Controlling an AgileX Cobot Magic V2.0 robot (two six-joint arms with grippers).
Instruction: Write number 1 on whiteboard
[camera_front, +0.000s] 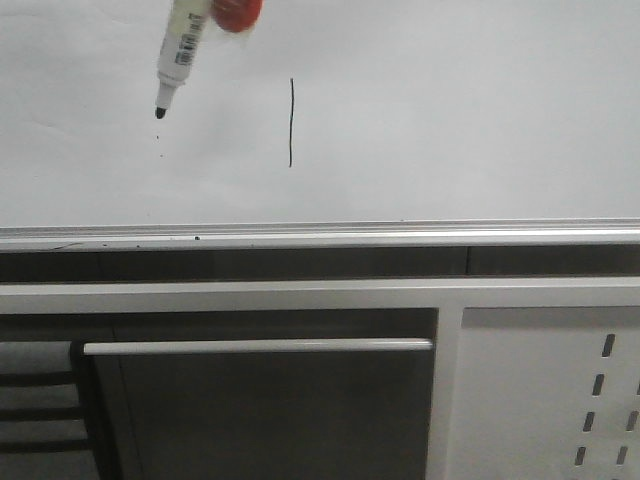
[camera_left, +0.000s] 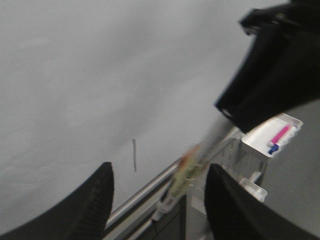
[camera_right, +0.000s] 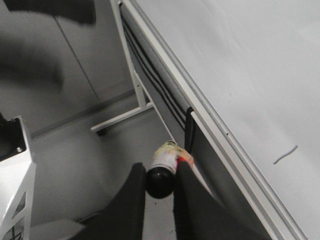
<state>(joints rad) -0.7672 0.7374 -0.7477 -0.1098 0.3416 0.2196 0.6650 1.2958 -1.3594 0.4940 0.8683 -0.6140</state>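
Observation:
The whiteboard (camera_front: 450, 110) fills the upper front view, with a silver ledge (camera_front: 320, 236) below it. The number 1 (camera_front: 291, 122) is a thin vertical black stroke on it; it also shows in the left wrist view (camera_left: 134, 155) and the right wrist view (camera_right: 285, 155). A white marker (camera_front: 178, 55) hangs tip down, left of the stroke, its tip well out in front of the board, clear of it. My right gripper (camera_right: 160, 167) is shut on the marker (camera_right: 162, 162). My left gripper (camera_left: 160, 172) is open and empty, away from the board, with the blurred marker (camera_left: 187, 172) beyond it.
Tiny black specks (camera_front: 158, 138) lie under the marker tip. Below the ledge are a dark cabinet with a silver bar handle (camera_front: 258, 346) and a white perforated panel (camera_front: 560, 400). A white tray (camera_left: 292, 122) holds a pink pen. The right arm (camera_left: 270, 75) is black.

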